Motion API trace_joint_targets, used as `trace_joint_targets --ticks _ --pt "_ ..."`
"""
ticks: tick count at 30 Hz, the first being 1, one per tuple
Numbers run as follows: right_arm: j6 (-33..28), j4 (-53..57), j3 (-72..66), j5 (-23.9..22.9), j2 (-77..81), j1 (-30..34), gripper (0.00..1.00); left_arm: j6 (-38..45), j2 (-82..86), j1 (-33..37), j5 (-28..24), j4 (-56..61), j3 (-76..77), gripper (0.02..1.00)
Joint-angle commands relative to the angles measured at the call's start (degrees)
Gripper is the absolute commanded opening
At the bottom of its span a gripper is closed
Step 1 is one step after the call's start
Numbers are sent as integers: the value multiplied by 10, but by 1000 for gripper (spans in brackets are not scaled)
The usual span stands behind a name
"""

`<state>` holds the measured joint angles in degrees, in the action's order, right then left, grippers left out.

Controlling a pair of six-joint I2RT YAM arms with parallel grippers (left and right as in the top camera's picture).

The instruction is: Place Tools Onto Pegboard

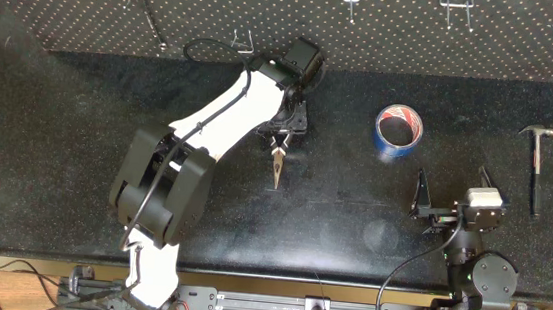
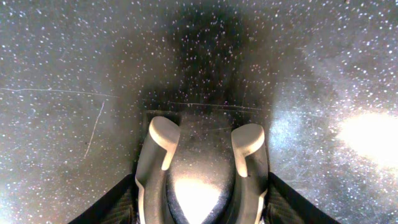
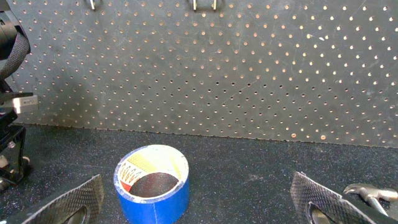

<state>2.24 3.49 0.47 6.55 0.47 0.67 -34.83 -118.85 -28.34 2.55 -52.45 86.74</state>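
Pliers (image 1: 278, 163) with light handles are held in my left gripper (image 1: 285, 131). That gripper (image 2: 206, 140) points straight down at bare tabletop, partly closed, with the pliers between its fingertips. A roll of blue tape (image 1: 398, 131) stands on the table; the right wrist view shows the blue tape (image 3: 152, 183) close ahead of my right gripper (image 3: 199, 208), which is open wide. A hammer (image 1: 534, 168) lies at the far right, and its head (image 3: 370, 193) shows beside one right finger. My right gripper (image 1: 451, 193) sits high at the front right.
The pegboard (image 1: 387, 44) runs along the back of the table. A wrench (image 1: 151, 14) hangs on it at the left. Bare metal hooks (image 1: 350, 1) stick out further right, and another hook (image 1: 244, 42) is near the left arm.
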Motion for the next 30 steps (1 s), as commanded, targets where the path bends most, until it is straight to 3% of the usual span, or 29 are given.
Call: trace_joint_targets --ticks 1,2,3,4,12,17,22,23,27,30 --pt "-8 2 -2 -1 -4 -4 978 -9 -16 -2 13 -3 7 261" --pt "-8 2 -2 -1 -4 -4 978 -9 -16 -2 13 -2 7 198" --pt "-8 2 -2 -1 -4 -4 978 -7 -16 -2 14 0 7 56" --pt "-8 2 -2 -1 -4 -4 978 -7 -16 -2 13 3 7 29" --pt "-8 2 -2 -1 -4 -4 978 -3 -7 -2 -2 7 7 29" --pt "-8 2 -2 -1 -4 -4 978 57 131 -1 10 -2 7 29" --pt "-8 2 -2 -1 -4 -4 978 57 338 -2 121 -41 -5 27" --pt "-8 2 -2 -1 -4 -4 978 57 396 -2 164 -18 -35 29" --pt "-8 2 -2 -1 -4 -4 976 74 513 -2 238 166 -202 27" --pt "-8 2 -2 -1 -4 -4 978 190 523 -2 296 420 -326 29"
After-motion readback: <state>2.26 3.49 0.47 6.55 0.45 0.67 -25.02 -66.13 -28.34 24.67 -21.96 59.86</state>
